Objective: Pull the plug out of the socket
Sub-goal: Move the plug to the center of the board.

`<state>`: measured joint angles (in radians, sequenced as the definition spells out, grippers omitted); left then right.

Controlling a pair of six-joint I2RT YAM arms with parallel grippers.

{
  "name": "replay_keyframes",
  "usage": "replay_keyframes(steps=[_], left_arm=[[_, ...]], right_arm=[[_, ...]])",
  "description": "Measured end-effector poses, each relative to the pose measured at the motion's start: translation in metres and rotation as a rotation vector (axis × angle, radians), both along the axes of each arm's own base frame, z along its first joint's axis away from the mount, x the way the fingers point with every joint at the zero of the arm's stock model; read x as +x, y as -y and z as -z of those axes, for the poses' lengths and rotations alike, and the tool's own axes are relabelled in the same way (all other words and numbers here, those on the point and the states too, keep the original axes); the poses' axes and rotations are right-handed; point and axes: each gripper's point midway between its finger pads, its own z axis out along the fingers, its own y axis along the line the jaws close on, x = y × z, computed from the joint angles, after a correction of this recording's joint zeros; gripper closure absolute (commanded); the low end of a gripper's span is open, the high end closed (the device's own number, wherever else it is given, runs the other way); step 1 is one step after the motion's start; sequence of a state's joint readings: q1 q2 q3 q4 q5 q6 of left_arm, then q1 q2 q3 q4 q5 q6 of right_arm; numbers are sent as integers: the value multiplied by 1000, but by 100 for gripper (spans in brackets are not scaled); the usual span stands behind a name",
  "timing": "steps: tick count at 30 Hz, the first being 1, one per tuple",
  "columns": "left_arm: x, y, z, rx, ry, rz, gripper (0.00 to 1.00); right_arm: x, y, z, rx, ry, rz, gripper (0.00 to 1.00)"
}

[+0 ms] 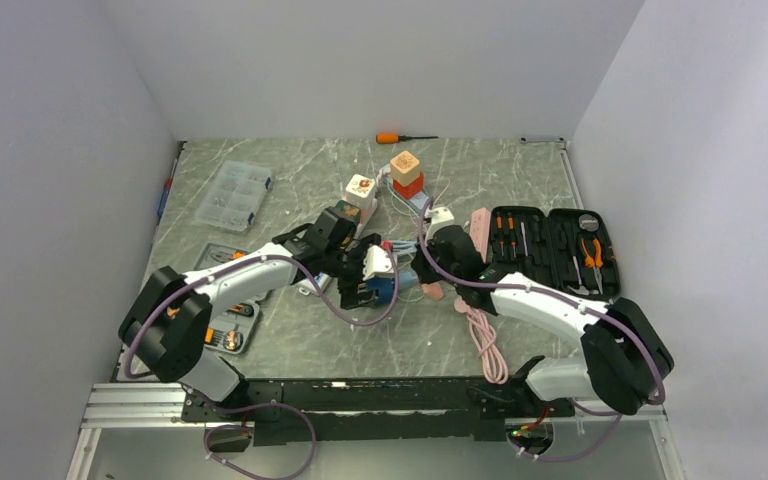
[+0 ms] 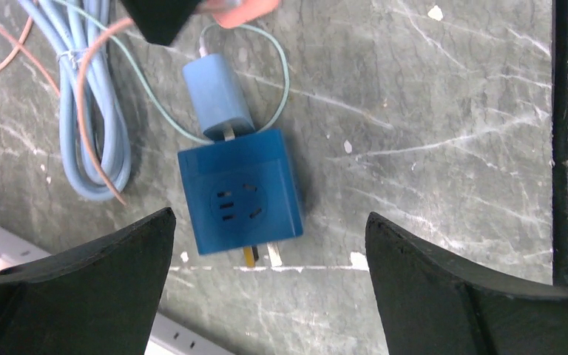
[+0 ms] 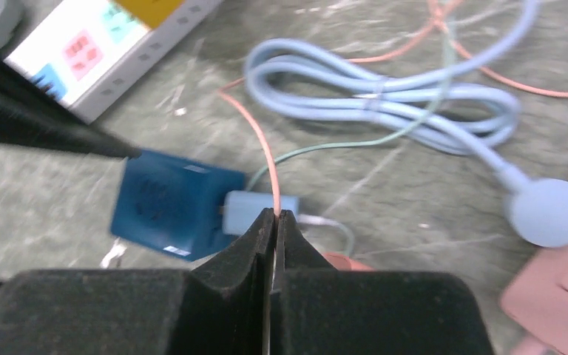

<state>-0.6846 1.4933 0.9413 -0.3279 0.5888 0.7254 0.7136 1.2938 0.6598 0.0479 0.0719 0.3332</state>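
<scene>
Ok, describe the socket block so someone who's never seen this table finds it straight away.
On the grey marbled table, look to the middle, left of the open black tool case. There lies the socket, a dark blue cube with a pale blue plug in one side and bare prongs out the opposite one. The coiled cable beside it is much paler blue.

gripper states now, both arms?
Left gripper: open above the blue socket, holding nothing.
Right gripper: closed, apparently pinching the orange wire.
</scene>
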Motion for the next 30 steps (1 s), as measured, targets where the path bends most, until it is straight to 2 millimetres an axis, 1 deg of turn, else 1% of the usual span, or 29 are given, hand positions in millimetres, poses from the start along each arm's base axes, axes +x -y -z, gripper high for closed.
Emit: replay_keyframes(steps=[3, 5, 8, 10, 12, 14, 17, 19, 20, 23, 25, 27, 30], left_arm=[[0, 11, 4, 8, -7, 24, 1], [1, 18, 6, 14, -7, 45, 1], [2, 24, 11, 31, -16, 62, 1], [1, 24, 16, 47, -25, 70, 1], [3, 24, 20, 62, -26, 76, 1], [6, 24, 22, 74, -25, 74, 1], [9, 21, 30, 100, -17, 73, 1], [10, 20, 33, 112, -16, 69, 1], [11, 20, 36, 120, -19, 66, 1], [16, 22, 43, 149, -47, 51, 1], [21, 26, 47, 163, -67, 37, 1], [26, 30, 49, 166, -72, 30, 3], [25, 30, 49, 168, -85, 23, 10]], right_arm=[[17, 26, 6, -23, -12, 103, 99], [24, 43, 12, -46, -33, 170, 100], [28, 65, 23, -79, -66, 250, 99], [28, 72, 28, -91, -81, 278, 99], [27, 76, 31, -97, -90, 292, 99], [26, 79, 33, -105, -98, 307, 96], [26, 86, 36, -111, -113, 335, 86], [25, 89, 38, -116, -121, 348, 75], [25, 91, 39, -117, -124, 354, 71], [20, 95, 39, -119, -125, 361, 67], [17, 96, 35, -111, -117, 361, 65], [16, 97, 30, -99, -106, 361, 61], [16, 97, 27, -85, -99, 365, 50]])
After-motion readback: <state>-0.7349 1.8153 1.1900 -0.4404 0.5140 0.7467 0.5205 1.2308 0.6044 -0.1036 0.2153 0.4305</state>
